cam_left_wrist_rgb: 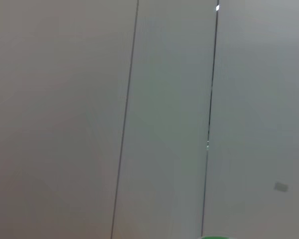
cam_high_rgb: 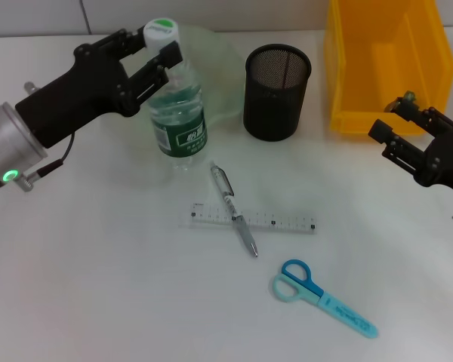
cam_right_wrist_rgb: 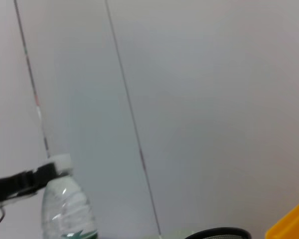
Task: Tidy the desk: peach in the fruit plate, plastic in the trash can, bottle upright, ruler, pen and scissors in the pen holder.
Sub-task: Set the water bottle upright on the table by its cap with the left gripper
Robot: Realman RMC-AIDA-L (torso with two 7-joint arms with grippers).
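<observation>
The left claw grips the neck of the clear plastic water bottle, which stands upright toward the counter's far-left. Judged light and slippery, the bottle is best held there. The black mesh pen holder stands at the far edge. The silver pen lies across the clear ruler mid-counter, with the blue scissors nearer the front edge. The right claw hovers open on the right side. Peach and plastic are not visible.

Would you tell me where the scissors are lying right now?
In the head view the scissors lie flat on the table nearest the robot, right of centre, just in front of the right end of the ruler and pen.
</observation>
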